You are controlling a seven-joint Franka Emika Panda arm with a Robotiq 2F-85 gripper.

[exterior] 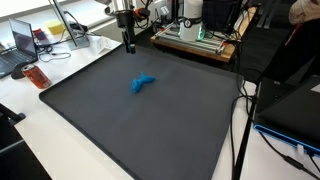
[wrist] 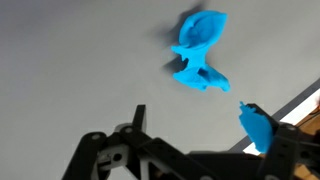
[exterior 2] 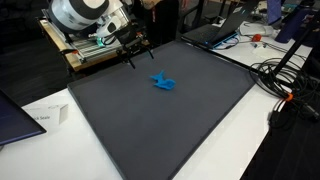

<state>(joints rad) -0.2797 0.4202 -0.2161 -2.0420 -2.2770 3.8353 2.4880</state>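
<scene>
A small bright blue plastic object [exterior: 142, 83] lies near the middle of a large dark grey mat [exterior: 120, 130]. It shows in both exterior views [exterior 2: 162, 81] and at the top of the wrist view [wrist: 198, 55]. My gripper [exterior: 128, 42] hangs above the mat's far edge [exterior 2: 130, 55], apart from the blue object. In the wrist view its fingers [wrist: 195, 115] are spread wide with nothing between them. One fingertip looks blue [wrist: 256, 128], the other black.
A wooden frame with equipment [exterior: 195, 40] stands behind the mat. A laptop [exterior: 20, 40] and a red object [exterior: 34, 76] lie on the white table. Cables [exterior 2: 285, 90] run beside the mat, and another laptop [exterior 2: 225, 32] sits past its far corner.
</scene>
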